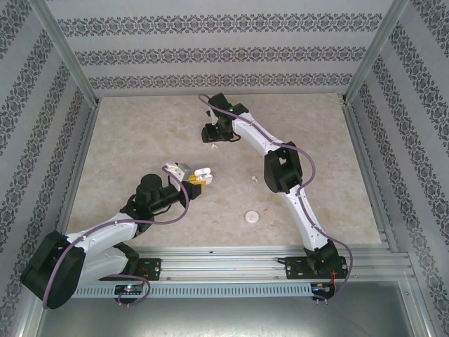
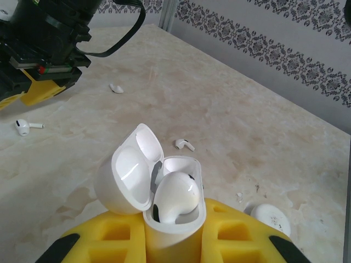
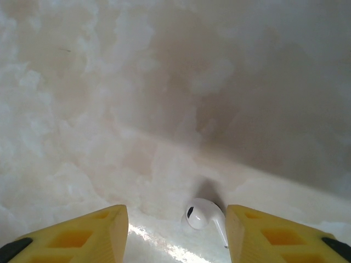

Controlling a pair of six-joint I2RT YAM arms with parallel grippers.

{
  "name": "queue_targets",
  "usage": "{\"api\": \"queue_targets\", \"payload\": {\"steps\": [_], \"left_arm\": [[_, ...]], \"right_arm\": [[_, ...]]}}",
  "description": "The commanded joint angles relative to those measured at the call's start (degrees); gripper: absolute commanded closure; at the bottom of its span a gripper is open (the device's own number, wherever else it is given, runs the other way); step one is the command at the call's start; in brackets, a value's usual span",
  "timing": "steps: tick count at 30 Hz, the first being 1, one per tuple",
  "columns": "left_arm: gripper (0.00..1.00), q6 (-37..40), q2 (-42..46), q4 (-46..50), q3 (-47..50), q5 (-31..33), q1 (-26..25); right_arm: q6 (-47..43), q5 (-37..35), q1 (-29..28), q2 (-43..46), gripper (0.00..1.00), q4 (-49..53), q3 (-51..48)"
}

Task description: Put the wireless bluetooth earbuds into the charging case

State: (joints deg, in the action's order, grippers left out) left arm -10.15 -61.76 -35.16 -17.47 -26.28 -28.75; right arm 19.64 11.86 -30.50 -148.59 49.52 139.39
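My left gripper [image 2: 174, 238] is shut on the white charging case [image 2: 175, 219], held upright with its lid [image 2: 127, 176] swung open. One earbud [image 2: 175, 196] sits in the case. My right gripper [image 3: 176, 236] is open and low over the table, its yellow fingers [image 3: 82, 235] on either side of a loose earbud [image 3: 204, 215], which lies nearer the right finger. In the top view, the left gripper [image 1: 193, 180] holds the case [image 1: 203, 171] mid-table, and the right gripper [image 1: 214, 133] is farther back. Other earbuds lie on the table [image 2: 184, 144], [image 2: 116, 87], [image 2: 24, 127].
A small white round disc [image 1: 251, 216] lies on the marble table [image 1: 316, 154] in front of the right arm, also near the left gripper [image 2: 269, 216]. Patterned walls and metal frame posts [image 1: 66, 49] enclose the table on three sides.
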Motion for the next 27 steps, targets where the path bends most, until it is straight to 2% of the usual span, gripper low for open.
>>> {"api": "queue_targets", "payload": {"steps": [1,10,16,18,27], "left_arm": [[1.0,0.13,1.53,-1.56,0.84,-0.06,0.49],[1.0,0.38,6.49,1.91,1.52,0.81,0.54],[1.0,0.51,10.5,4.63,2.01,1.93,0.54],[1.0,0.31,11.36,4.77,2.27,2.08,0.54],[1.0,-0.06,14.43,7.15,3.63,1.84,0.52]], "right_arm": [[-0.5,-0.94,0.35,-2.67,0.5,2.82,3.12],[-1.33,-1.49,0.68,-5.8,0.51,3.39,3.78],[-1.79,-1.84,0.71,-5.41,0.63,5.6,2.73],[-1.75,-2.14,0.62,-4.01,0.67,5.48,0.38],[0.1,-2.19,0.18,5.58,0.71,0.71,-16.03]]}}
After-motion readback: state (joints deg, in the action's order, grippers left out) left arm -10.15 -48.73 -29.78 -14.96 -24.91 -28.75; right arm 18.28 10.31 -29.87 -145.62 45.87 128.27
